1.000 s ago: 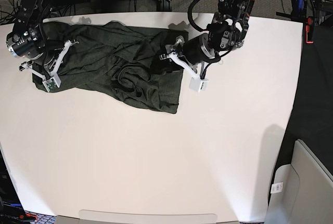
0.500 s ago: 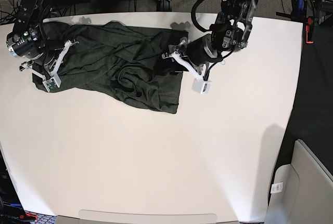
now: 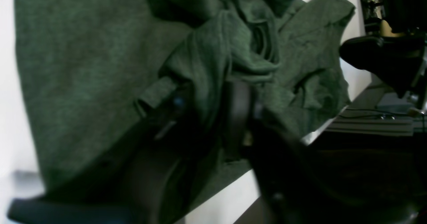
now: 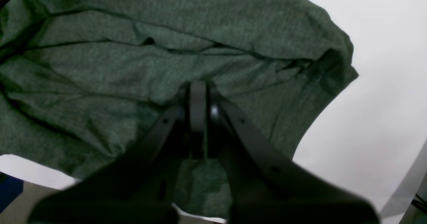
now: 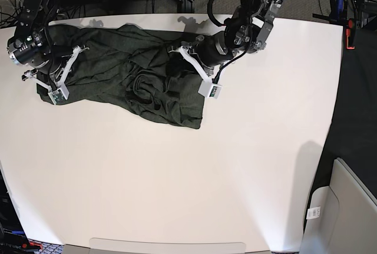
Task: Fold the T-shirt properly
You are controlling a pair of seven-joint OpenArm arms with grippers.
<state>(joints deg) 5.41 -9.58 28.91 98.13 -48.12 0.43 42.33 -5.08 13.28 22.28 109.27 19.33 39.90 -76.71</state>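
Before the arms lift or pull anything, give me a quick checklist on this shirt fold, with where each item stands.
1. Left gripper closed on a bunched fold of the T-shirt: not yet, still closing.
2. Right gripper shut, held above the fabric: ok; whether it pinches cloth: no.
3. Shirt lying flat: not ok, rumpled in the middle.
4. Shirt fully on the table: cannot tell; its far edge lies at the table's rim.
5. Sleeves laid out: cannot tell.
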